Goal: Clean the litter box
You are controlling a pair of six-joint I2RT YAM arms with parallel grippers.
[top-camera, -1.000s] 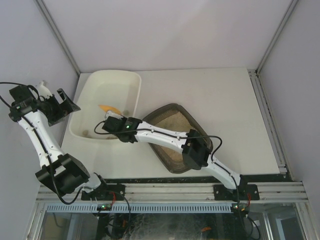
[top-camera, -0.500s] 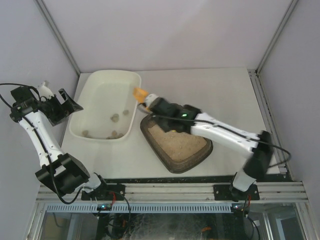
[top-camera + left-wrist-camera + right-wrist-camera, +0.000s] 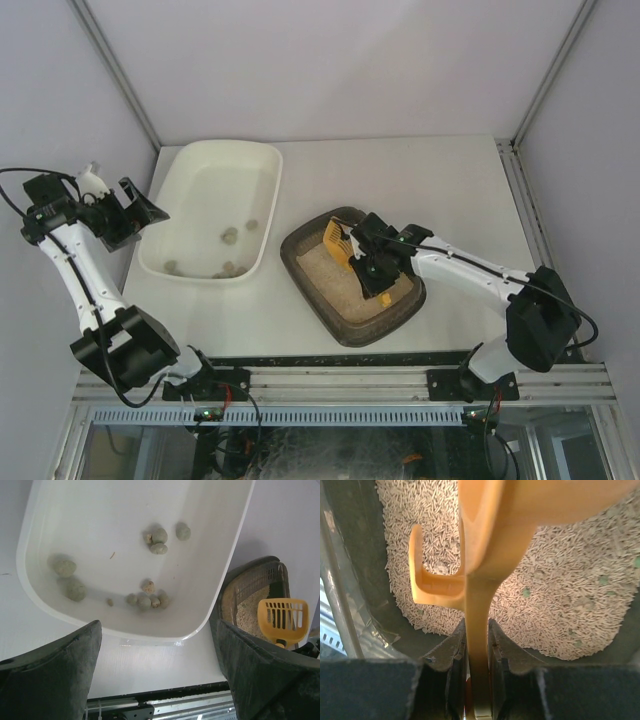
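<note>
Under the right gripper [image 3: 373,268], on the table [image 3: 430,190]: litter box [image 3: 352,336], litter [image 3: 570,605] inside; scoop [image 3: 338,245] between that gripper's fingers, head ahead of them over the litter. To that gripper's left, just beside the box: tub [image 3: 215,195], clumps [image 3: 229,236] scattered inside. Beyond the tub's left rim: left gripper [image 3: 138,212], tub below and ahead of it.

Two robot arms: the left arm [image 3: 78,265] along the left edge of the overhead view, the right arm [image 3: 468,268] at lower right. One white tub [image 3: 215,185], upper left of centre. One dark litter box [image 3: 292,265], centre. One yellow scoop [image 3: 337,240], centre. Roughly a dozen small grey-green clumps [image 3: 159,548] inside the tub — a few are bunched too tightly to count apart.
</note>
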